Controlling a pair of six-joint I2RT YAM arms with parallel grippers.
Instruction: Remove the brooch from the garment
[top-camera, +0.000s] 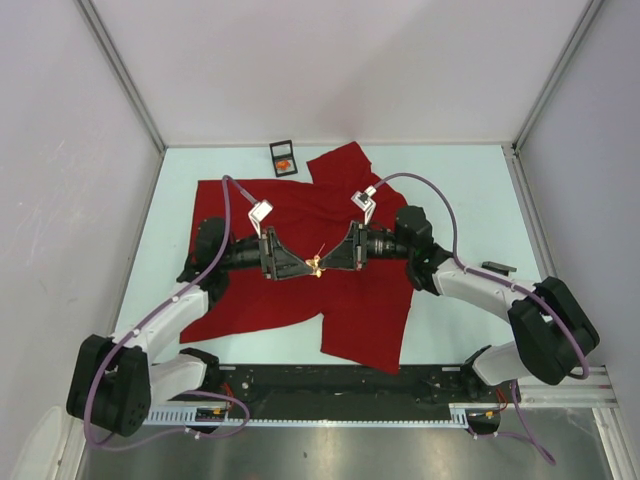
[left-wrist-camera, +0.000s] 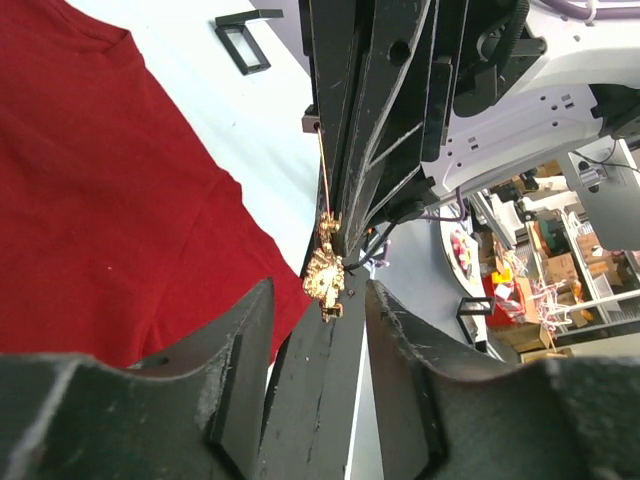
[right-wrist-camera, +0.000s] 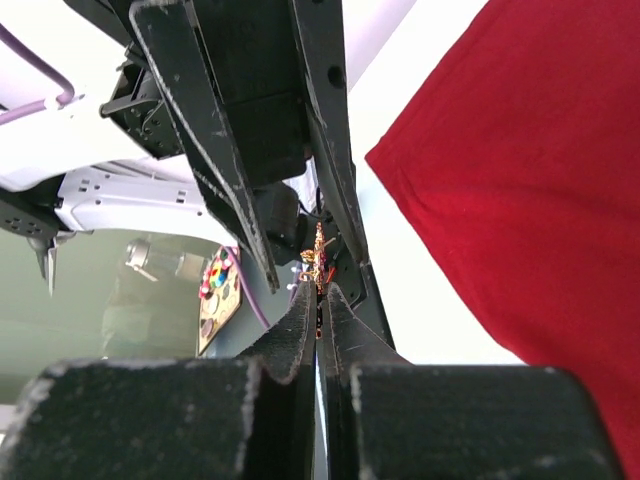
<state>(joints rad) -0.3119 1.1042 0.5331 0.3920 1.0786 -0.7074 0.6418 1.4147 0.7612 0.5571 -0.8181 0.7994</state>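
Note:
The red T-shirt garment (top-camera: 360, 310) lies spread flat on the pale table and also shows in the left wrist view (left-wrist-camera: 100, 200) and the right wrist view (right-wrist-camera: 540, 200). The small gold brooch (top-camera: 315, 266) hangs in the air above it, off the cloth. My right gripper (right-wrist-camera: 322, 295) is shut on the brooch (right-wrist-camera: 318, 262), with its thin pin sticking out. My left gripper (left-wrist-camera: 318, 300) is open, its fingers (left-wrist-camera: 240, 370) straddling the right gripper's shut tips just below the brooch (left-wrist-camera: 325, 272). The two grippers meet tip to tip over the shirt's middle.
A small black open box (top-camera: 283, 156) with something orange inside sits at the shirt's far edge. A flat black piece (top-camera: 498, 268) lies on the table right of the shirt, and shows in the left wrist view (left-wrist-camera: 245, 40). White walls enclose the table.

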